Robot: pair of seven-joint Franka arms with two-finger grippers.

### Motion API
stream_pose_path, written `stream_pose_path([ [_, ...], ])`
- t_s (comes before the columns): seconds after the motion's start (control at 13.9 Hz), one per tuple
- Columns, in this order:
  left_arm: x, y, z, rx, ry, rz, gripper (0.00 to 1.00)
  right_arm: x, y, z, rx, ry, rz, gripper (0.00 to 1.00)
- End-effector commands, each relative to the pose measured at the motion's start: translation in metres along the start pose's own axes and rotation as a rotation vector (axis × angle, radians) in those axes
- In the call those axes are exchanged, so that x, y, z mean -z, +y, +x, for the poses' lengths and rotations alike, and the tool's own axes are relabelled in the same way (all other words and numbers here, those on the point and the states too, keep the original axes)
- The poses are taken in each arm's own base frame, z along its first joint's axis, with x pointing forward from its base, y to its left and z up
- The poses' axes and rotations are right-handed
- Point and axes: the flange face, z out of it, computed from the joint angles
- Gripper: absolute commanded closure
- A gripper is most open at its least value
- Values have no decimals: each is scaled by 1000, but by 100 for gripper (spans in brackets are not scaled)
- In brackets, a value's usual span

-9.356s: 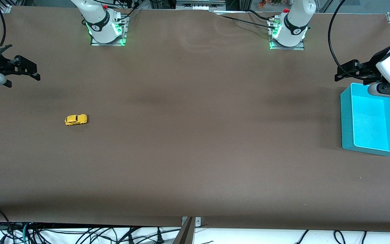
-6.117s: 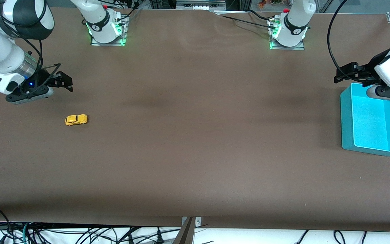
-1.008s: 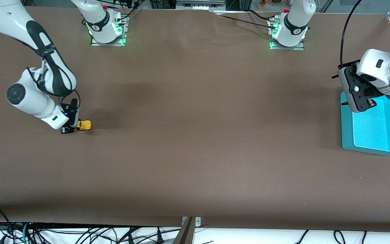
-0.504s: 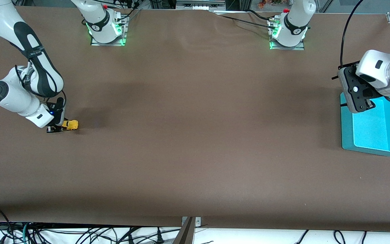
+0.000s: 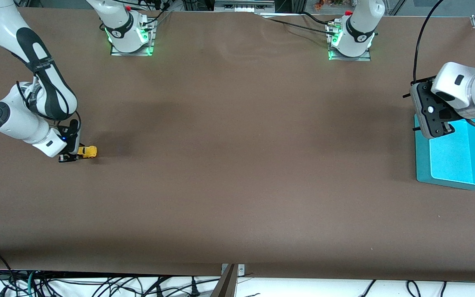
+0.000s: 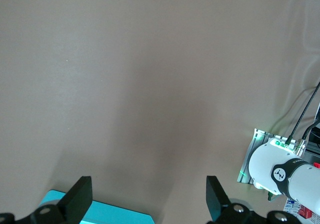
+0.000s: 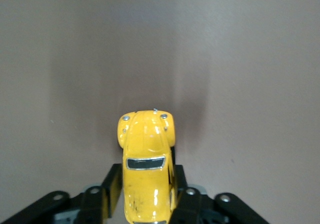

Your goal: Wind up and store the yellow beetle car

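Observation:
The yellow beetle car (image 5: 88, 152) stands on the brown table near the right arm's end, its wheels on the surface. My right gripper (image 5: 71, 157) is low at the table, and its fingers press both sides of the car's rear half. In the right wrist view the yellow beetle car (image 7: 146, 169) points away from the hand, between the black fingers (image 7: 112, 184). My left gripper (image 5: 434, 123) hangs open over the rim of the blue bin (image 5: 422, 165) and holds nothing; its fingers (image 6: 80, 204) stand wide apart.
The blue bin (image 6: 100, 217) lies at the left arm's end of the table. Both arm bases (image 5: 129, 39) (image 5: 349, 41) stand along the table edge farthest from the front camera. Cables hang below the nearest edge.
Over the last second my right gripper dragged the car backward along the table toward the right arm's end, and it is still moving. The left gripper barely shifted over the bin.

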Motion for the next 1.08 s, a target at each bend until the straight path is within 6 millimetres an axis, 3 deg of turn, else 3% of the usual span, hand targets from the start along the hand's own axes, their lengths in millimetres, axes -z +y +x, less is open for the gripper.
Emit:
stream_pose_path([
  [0.0, 5, -1, 5, -27, -8, 14, 0, 13, 26, 18, 10, 64, 23, 0],
  [0.14, 4, -1, 5, -27, -5, 11, 0, 55, 49, 41, 22, 74, 11, 0],
  [0.36, -11, -10, 7, -24, -5, -23, 0, 132, 62, 78, -5, 47, -4, 0],
  [0.79, -54, -28, 10, -17, -39, -79, 0, 297, 13, 122, -300, -22, -104, 0],
  [1.01, -81, -32, 5, -8, -35, -63, 0, 344, -10, 131, -505, -33, -146, 0],
])
